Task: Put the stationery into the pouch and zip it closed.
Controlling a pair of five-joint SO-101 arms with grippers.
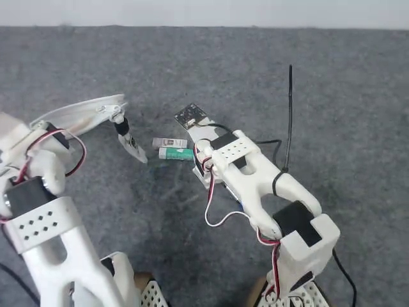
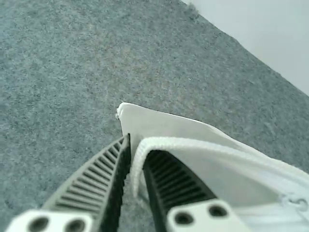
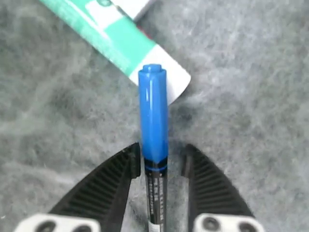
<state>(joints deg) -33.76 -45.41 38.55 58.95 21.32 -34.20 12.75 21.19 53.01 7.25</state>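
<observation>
Pouch [image 2: 169,123] in left pincer [image 2: 135,145] (pen [image 3: 153,111] within right pincer [image 3: 162,149])

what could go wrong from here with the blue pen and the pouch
The blue pen sits off centre in the open right claw, against one finger, so closing may roll or twist it. Its cap lies close to the green-and-white stick, which could get nudged. The left claw pinches only the rim of the pouch, which might slip.

The high camera is looking down over the grey mat [image 1: 345,102]; both wrist cameras are facing it up close, the right sharing the green tube [image 3: 116,43] with the high view
</observation>
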